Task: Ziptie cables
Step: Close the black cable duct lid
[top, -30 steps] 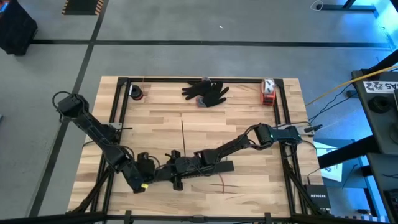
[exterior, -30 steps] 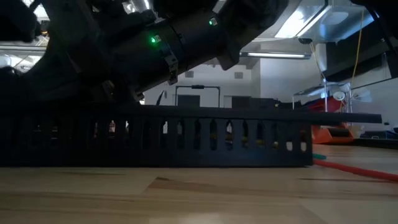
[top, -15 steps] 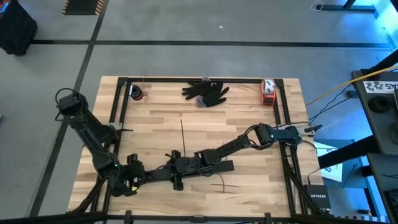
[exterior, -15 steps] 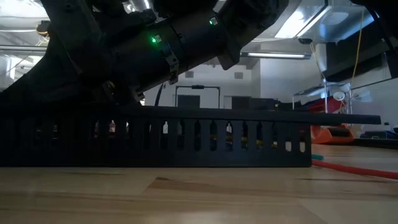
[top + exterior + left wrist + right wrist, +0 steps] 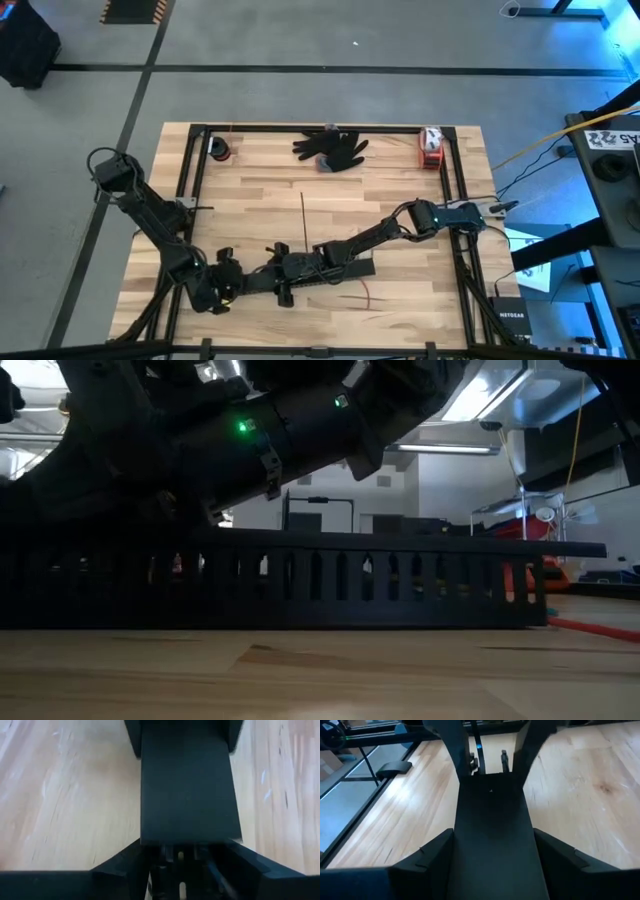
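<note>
A long black comb-slotted bar lies near the table's near edge, and both grippers are on it. My left gripper is at its left end; my right gripper reaches in from the right, over its middle. The ziptie, a thin straight dark strip, lies flat on the wood farther back, apart from both grippers. The cables show as thin red curves on the table near the bar's right end; one red wire shows in the low view. My left gripper is shut on the black bar's left end, one finger on each long side. Its fingers come from the table's left and lie along the bar. The bar sits on the table. My right gripper is shut on the black bar, one finger on each long side. Its fingers come from the table's right, slanting down, along the bar. The bar's lower edge rests on the wood.
Black gloves, a dark roll and a red-and-white object lie along the far edge. A black frame rail borders the wooden top. Bare wood lies around the ziptie.
My left gripper drew back toward the table's left, then returned to the bar's left end. In the low view the bar's right end has slid right and now covers more of the red wire. The ziptie has shifted slightly toward the table's right.
</note>
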Available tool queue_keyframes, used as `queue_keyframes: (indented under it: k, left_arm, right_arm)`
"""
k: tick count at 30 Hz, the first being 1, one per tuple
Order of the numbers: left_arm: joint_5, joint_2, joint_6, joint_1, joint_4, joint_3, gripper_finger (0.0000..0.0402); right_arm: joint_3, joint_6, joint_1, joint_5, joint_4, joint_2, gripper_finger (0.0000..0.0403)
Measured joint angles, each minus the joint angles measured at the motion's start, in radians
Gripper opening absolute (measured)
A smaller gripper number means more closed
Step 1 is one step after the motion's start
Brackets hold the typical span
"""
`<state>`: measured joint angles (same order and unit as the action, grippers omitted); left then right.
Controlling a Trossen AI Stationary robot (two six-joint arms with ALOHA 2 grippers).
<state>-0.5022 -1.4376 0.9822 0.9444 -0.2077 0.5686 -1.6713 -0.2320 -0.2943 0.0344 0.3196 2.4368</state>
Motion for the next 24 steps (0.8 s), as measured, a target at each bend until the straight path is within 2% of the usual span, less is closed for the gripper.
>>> queue_keyframes:
  k: [6, 13, 16, 20, 24]
  left_arm:
    - [0.051, 0.001, -0.051, -0.051, 0.018, 0.000, 0.0198]
    - [0.097, 0.005, -0.075, -0.058, 0.027, 0.000, 0.0254]
    - [0.143, 0.026, -0.065, -0.061, -0.074, 0.043, 0.0269]
    - [0.127, 0.071, -0.025, -0.013, -0.245, 0.123, 0.0273]
    - [0.126, 0.088, 0.032, 0.044, -0.307, 0.140, 0.0274]
  right_arm:
    - [-0.047, -0.008, -0.001, -0.001, -0.042, 0.025, 0.0227]
    - [-0.054, -0.001, -0.002, -0.014, -0.060, 0.026, 0.0227]
    - [-0.058, -0.010, 0.000, -0.017, -0.072, 0.027, 0.0227]
    - [-0.060, -0.002, 0.001, -0.028, -0.077, 0.027, 0.0227]
    - [-0.059, -0.004, 0.001, -0.022, -0.081, 0.027, 0.0227]
